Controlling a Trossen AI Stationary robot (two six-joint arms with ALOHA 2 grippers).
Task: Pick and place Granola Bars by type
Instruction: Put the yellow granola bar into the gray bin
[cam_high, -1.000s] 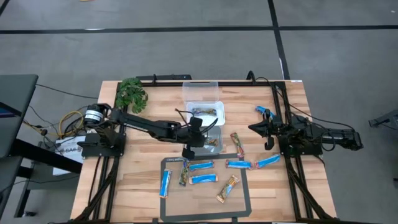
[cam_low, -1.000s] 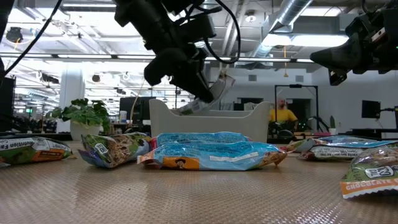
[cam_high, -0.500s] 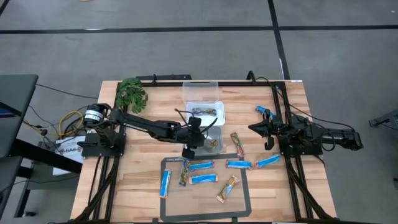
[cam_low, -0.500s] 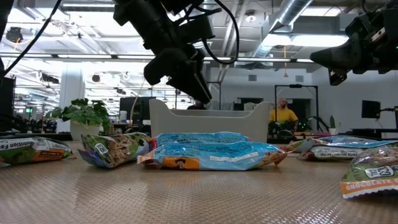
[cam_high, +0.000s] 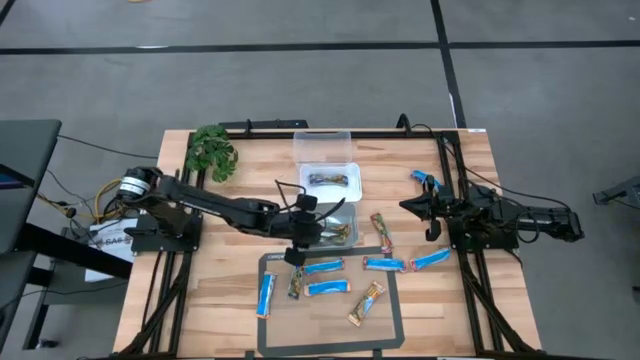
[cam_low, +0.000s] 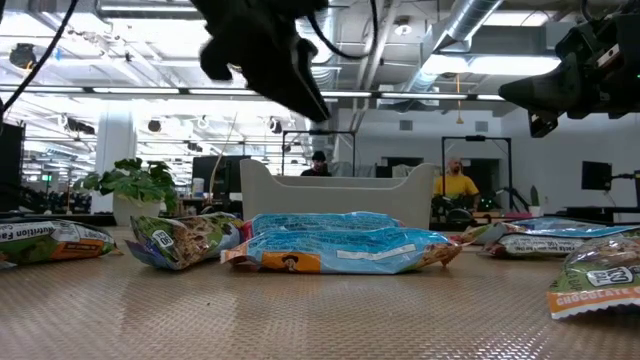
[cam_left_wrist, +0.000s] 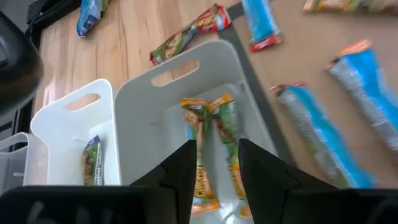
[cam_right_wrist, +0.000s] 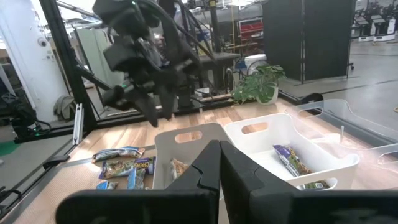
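Observation:
Wrapped granola bars lie flat on the dark mat (cam_high: 390, 320): blue ones (cam_high: 323, 267) (cam_high: 384, 264), a tan one (cam_high: 366, 302) and a multicoloured one (cam_high: 296, 283). Two green-and-orange bars (cam_left_wrist: 199, 143) lie in the nearer white bin (cam_left_wrist: 186, 62), and one bar (cam_left_wrist: 92, 162) lies in the farther white bin (cam_left_wrist: 68, 118). My left gripper (cam_high: 297, 245) (cam_left_wrist: 214, 174) hangs open and empty above the nearer bin's near wall, high in the low view (cam_low: 305, 100). My right gripper (cam_high: 412, 207) (cam_right_wrist: 219, 165) waits shut at the table's right side, clear of the bars.
A clear bin (cam_high: 322, 145) stands at the far edge, with a green plant (cam_high: 210, 152) to its left. More bars lie off the mat on the wood: a blue one (cam_high: 425, 180), a multicoloured one (cam_high: 380, 230) and a blue one (cam_high: 430, 260). People show in the room beyond.
My left gripper let go of a bar over the nearer white bin; the bar has dropped inside. The gripper has then risen and moved toward the table's near edge and a little left. My right arm has kept still.

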